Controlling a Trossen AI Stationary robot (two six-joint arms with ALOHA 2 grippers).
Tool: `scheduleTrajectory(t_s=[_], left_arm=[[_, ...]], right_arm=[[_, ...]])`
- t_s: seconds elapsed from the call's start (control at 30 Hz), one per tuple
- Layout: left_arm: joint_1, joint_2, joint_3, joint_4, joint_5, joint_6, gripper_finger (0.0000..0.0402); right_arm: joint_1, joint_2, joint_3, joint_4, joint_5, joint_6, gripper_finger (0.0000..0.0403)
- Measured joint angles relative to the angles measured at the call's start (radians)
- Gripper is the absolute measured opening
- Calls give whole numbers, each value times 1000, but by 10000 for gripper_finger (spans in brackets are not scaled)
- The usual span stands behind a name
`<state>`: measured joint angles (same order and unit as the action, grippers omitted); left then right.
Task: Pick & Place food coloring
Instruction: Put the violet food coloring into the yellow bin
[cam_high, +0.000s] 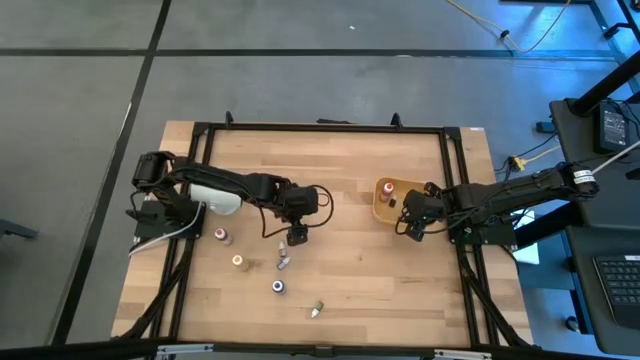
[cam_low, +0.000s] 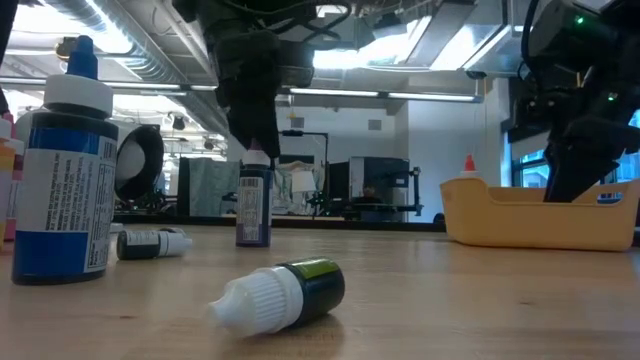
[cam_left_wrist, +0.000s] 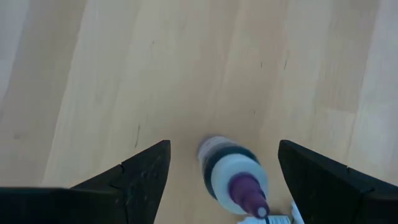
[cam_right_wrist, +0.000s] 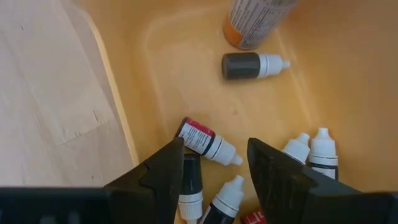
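The pale, wood-grained worktop carries a smooth tan tray at right, holding small white-capped dropper bottles. The right hand hovers there, fingers apart. The left hand, fingers wide apart, straddles an upright purple-capped bottle at centre.

Open wooden tabletop between the tan tray and the cluster of loose bottles, wide enough for a gripper to cross. Beyond the tray toward the far edge, bare boards as well. Blocking the way well left of the tray: an upright purple-capped bottle standing between the spread fingers of the left gripper, and further bottles scattered past it, one lying green-bodied nearest the front edge. Inside the tray, crowded floor: small dropper bottles lying close together under the right gripper, little room between them.
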<state>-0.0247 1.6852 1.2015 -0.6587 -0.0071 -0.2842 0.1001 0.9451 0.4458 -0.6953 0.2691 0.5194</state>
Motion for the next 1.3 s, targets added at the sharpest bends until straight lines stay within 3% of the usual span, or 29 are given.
scheduleTrajectory(t_s=[0.33, 0.73, 1.03, 1.3], left_arm=[[-1, 0, -1, -57, -2, 34, 255], [-1, 0, -1, -55, -3, 36, 119], [3, 1, 107, -42, -1, 93, 116], [29, 23, 220, 84, 0, 230, 116]], right_arm=[[0, 0, 0, 6, 0, -2, 179], [0, 0, 0, 6, 0, -8, 179], [0, 0, 0, 6, 0, -8, 179], [0, 0, 0, 9, 0, -8, 179]])
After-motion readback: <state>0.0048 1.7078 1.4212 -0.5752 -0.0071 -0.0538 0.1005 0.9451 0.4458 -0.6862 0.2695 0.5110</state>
